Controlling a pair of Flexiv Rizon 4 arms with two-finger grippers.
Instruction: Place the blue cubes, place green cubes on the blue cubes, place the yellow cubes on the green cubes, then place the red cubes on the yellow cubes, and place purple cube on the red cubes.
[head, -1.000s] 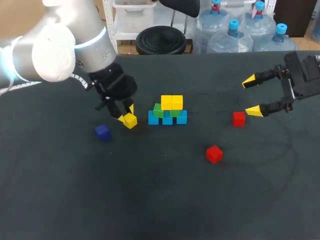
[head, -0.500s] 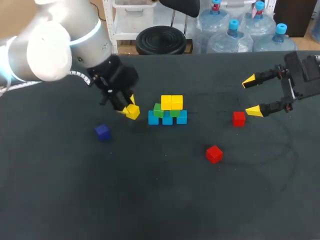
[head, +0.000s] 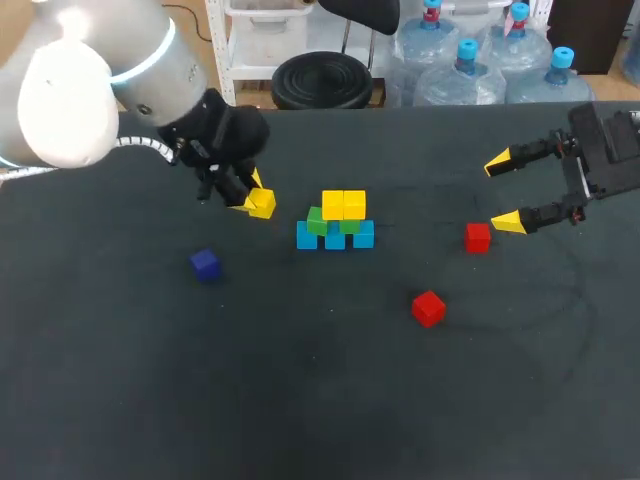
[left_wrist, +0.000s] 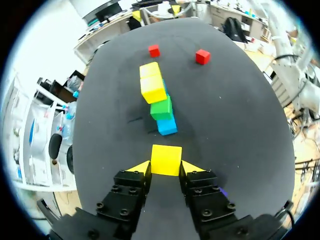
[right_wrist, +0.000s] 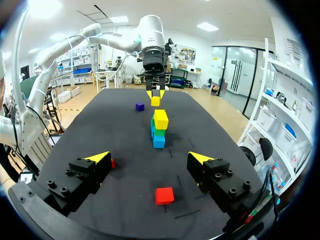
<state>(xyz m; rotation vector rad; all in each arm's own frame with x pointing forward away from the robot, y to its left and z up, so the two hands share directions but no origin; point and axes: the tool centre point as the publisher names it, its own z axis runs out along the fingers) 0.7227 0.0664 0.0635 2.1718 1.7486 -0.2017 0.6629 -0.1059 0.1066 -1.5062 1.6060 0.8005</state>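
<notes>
**Inspector:** Count by colour.

**Recorder:** Three blue cubes (head: 335, 238) lie on the table (head: 300, 400), with two green cubes (head: 318, 220) on them. Two stacked yellow cubes (head: 344, 204) sit on the green. There is one held yellow cube (head: 261, 203). A far red cube (head: 478, 237), a near red cube (head: 428, 307) and one purple cube (head: 205, 264) lie loose.

**Inspector:** Pincers?

**Recorder:** The left gripper (left_wrist: 166, 167) is clamped on the held yellow cube, one finger on each side. The right gripper (head: 492, 196) is spread wide and grips nothing. The far red cube lies just beside its lower finger.

**Inspector:** Position and heading?

**Recorder:** The held cube is left of the stack, near it but apart. Its side faces are square to the fingers, and as a cube it has no long axis. The blue row's long axis runs side to side in the head view. In the left wrist view the row runs straight ahead of the gripper.
</notes>
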